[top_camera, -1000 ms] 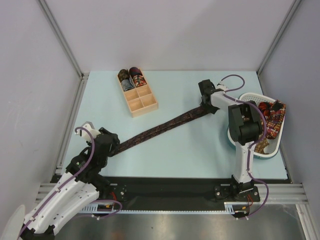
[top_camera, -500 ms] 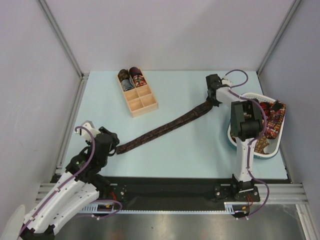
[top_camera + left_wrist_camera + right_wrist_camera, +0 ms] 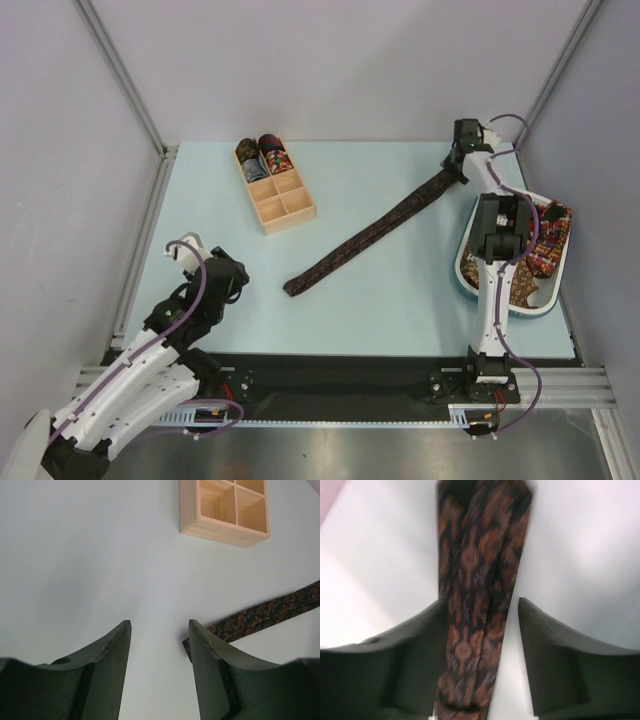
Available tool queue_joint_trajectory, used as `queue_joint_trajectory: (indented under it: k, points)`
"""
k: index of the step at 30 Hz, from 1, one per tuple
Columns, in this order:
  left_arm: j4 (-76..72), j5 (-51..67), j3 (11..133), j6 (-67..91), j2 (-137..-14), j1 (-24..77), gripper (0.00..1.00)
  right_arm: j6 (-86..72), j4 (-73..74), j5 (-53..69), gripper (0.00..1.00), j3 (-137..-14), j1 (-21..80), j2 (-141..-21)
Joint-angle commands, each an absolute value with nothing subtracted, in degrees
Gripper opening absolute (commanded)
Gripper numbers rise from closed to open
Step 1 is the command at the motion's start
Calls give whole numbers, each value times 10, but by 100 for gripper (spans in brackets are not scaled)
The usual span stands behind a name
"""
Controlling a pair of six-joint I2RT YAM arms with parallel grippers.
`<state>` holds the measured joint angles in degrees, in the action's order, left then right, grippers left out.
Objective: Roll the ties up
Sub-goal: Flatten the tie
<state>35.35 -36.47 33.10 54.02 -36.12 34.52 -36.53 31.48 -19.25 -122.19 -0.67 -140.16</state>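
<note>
A dark patterned tie [image 3: 370,232] lay unrolled diagonally across the table. Its far right end sat between the right gripper's [image 3: 481,600] parted jaws, while the left gripper [image 3: 159,627] hung spread and empty by its near end. Two rolled ties [image 3: 262,155] sat in the wooden box [image 3: 283,205]; more ties [image 3: 545,240] waited in the basket [image 3: 468,275].

You see a dark maroon tie [image 3: 375,232] patterned with orange-brown diamonds, a pale blue table [image 3: 400,295] and a blond wooden box [image 3: 283,205].

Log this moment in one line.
left gripper: open, empty | right gripper: open, tie between fingers | tie: unrolled, diagonal on table
</note>
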Motion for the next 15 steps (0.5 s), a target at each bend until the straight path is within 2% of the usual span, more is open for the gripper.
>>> queue_joint_trajectory:
  k: [1, 2, 3, 6, 11, 14, 15]
  points:
    - [307, -339, 328, 517, -390, 340, 55, -330, 315, -142, 68, -1302, -32, -1421]
    - [303, -335, 328, 514, -395, 340, 55, -326, 323, -140, 86, -1316, -33, -1422]
    - [298, -333, 327, 513, -402, 340, 55, -323, 326, -139, 89, -1320, -33, -1418]
    - [273, -313, 322, 498, -411, 340, 55, -314, 297, -122, 90, -1269, -26, -1369]
    - [201, -239, 300, 429, -403, 340, 56, -248, 172, -87, 91, -1063, 19, -1212]
    - [158, -202, 284, 409, -403, 340, 62, -229, 122, -45, 92, -958, 40, -1129]
    - [142, -197, 281, 405, -408, 340, 69, -225, 112, -18, 92, -933, 55, -1109]
